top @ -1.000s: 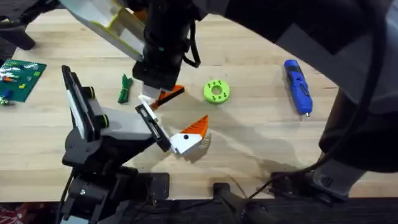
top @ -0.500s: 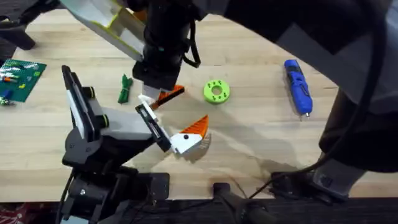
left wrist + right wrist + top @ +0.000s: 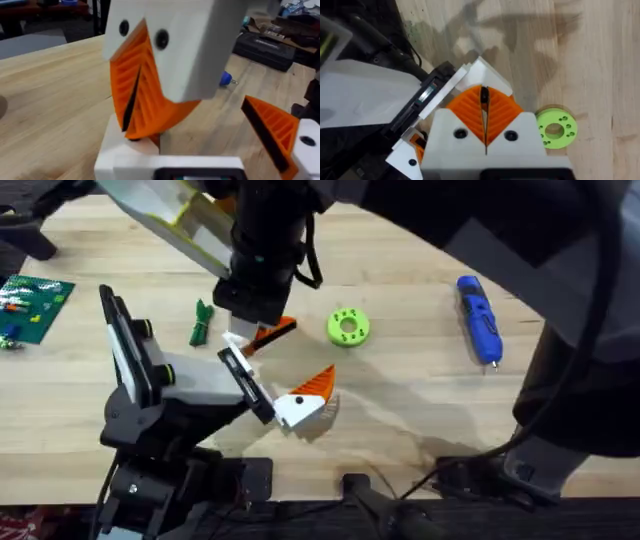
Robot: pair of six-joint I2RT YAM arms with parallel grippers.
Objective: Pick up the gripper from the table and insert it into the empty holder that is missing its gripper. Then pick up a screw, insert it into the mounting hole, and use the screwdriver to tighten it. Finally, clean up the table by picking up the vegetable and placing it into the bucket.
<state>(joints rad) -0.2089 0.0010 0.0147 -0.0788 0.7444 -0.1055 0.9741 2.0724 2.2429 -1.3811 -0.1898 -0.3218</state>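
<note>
My right gripper (image 3: 262, 332) reaches across to the centre left and is shut on the small black screw. The white base of the gripper (image 3: 278, 330), an orange ribbed wedge, rests against the white holder (image 3: 236, 361) on my left arm. In the right wrist view the orange pads (image 3: 470, 117) are pressed together over that white base (image 3: 482, 75). My left gripper (image 3: 270, 375) stands open, with one dotted orange-and-white wedge (image 3: 303, 397) out to the side. The blue screwdriver (image 3: 478, 318) lies at the right. The dark green vegetable (image 3: 201, 322) lies left of the right gripper. The screw shows between the right gripper's fingertips.
A lime-green disc with holes (image 3: 348, 327) sits just right of the held screw. A green circuit board (image 3: 30, 305) lies at the left edge of the wooden table (image 3: 420, 390). A white and yellow object (image 3: 180, 220) stands at the back left.
</note>
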